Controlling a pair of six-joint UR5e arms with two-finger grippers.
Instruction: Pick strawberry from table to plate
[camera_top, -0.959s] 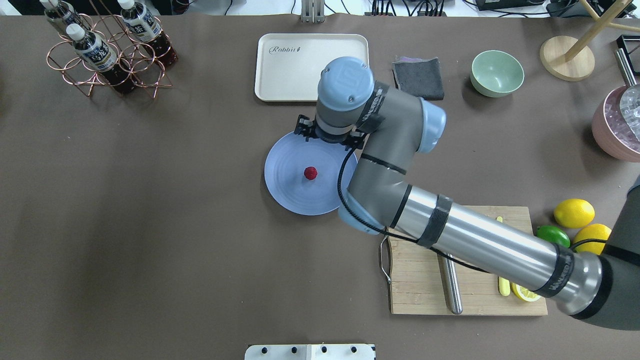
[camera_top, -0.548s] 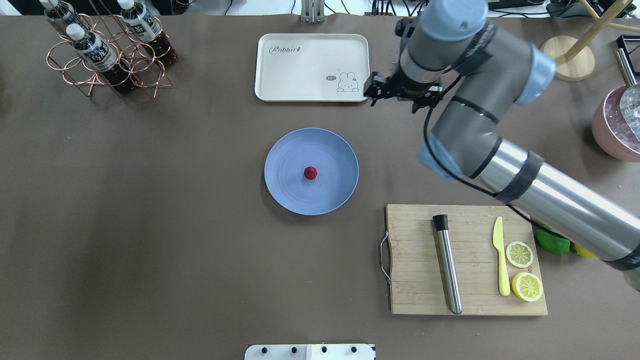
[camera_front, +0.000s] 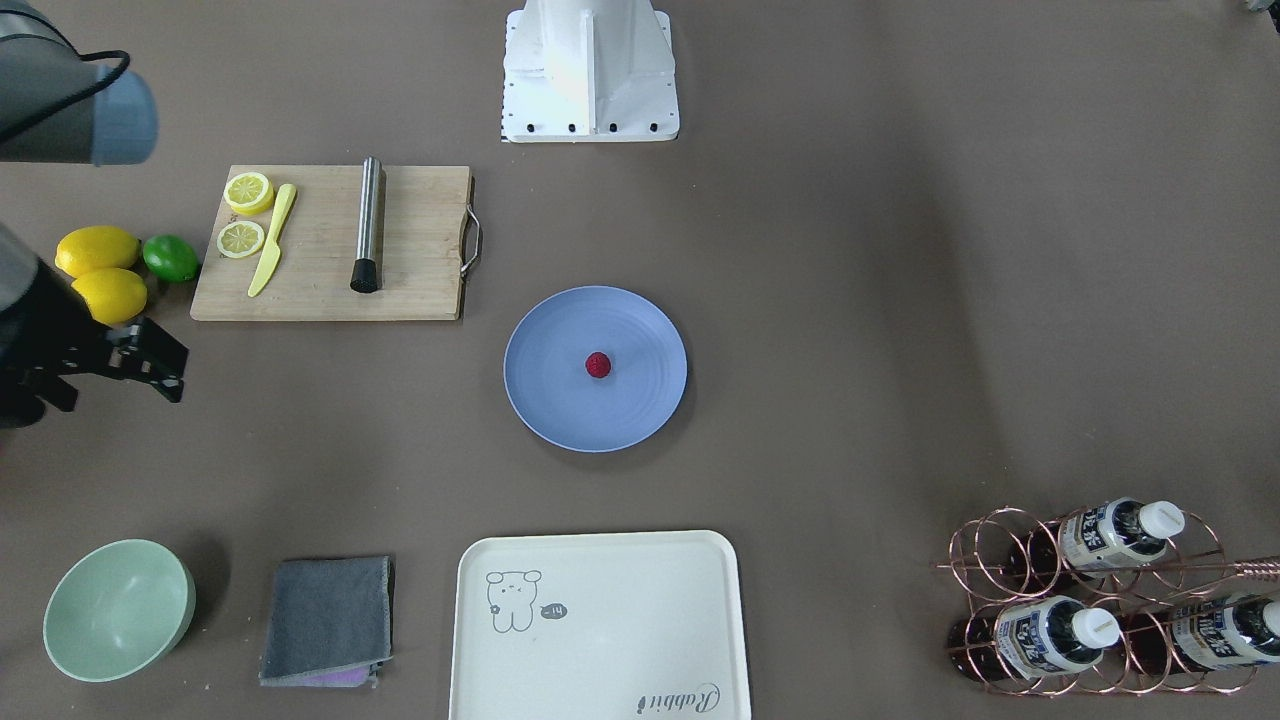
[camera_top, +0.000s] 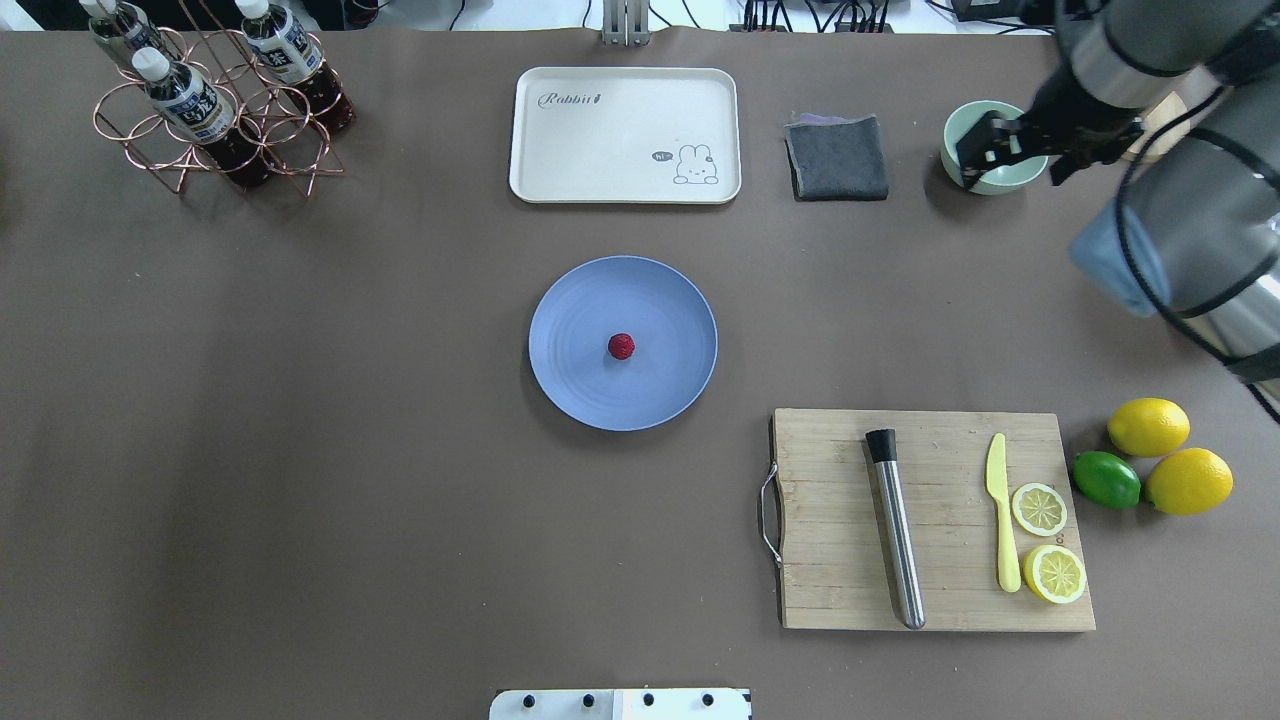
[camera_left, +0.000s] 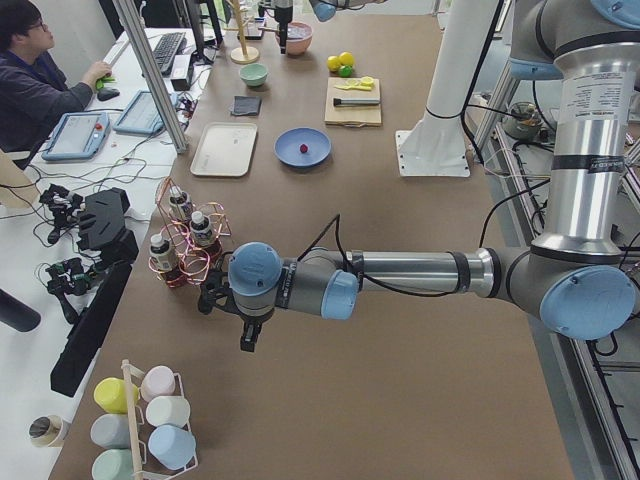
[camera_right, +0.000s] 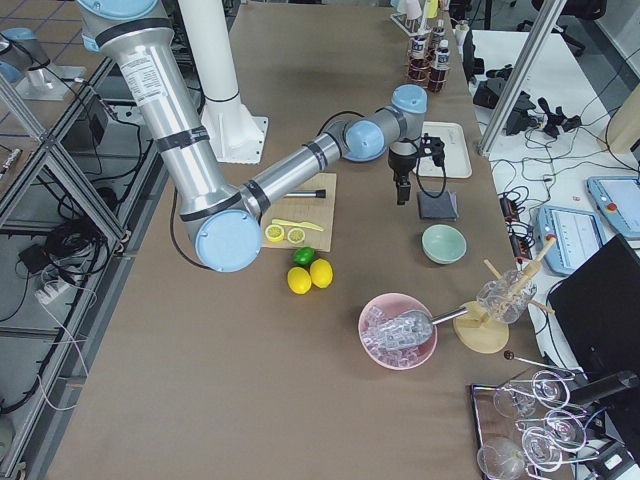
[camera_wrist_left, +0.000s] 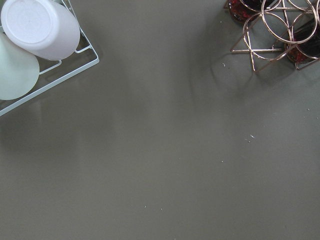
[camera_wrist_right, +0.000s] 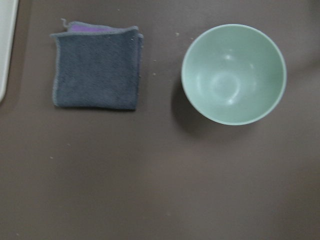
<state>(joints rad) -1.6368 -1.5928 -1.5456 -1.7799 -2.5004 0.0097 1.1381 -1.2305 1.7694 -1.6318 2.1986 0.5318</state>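
Observation:
The small dark red strawberry lies free at the middle of the round blue plate, which rests on the brown table. My right gripper hangs high in front of the mint-green bowl, far to the right of the plate, and holds nothing. Its fingers are open. My left gripper shows only in the exterior left view, beside the bottle rack. It is open.
A wooden cutting board carries a steel muddler, a yellow knife and lemon slices. Two lemons and a lime lie beside it. A cream tray, a grey cloth and bottles in a copper rack stand at the back.
My right arm has swung away from the plate's far rim, going right and back until it is in front of the mint bowl. The strawberry stays put on the plate.

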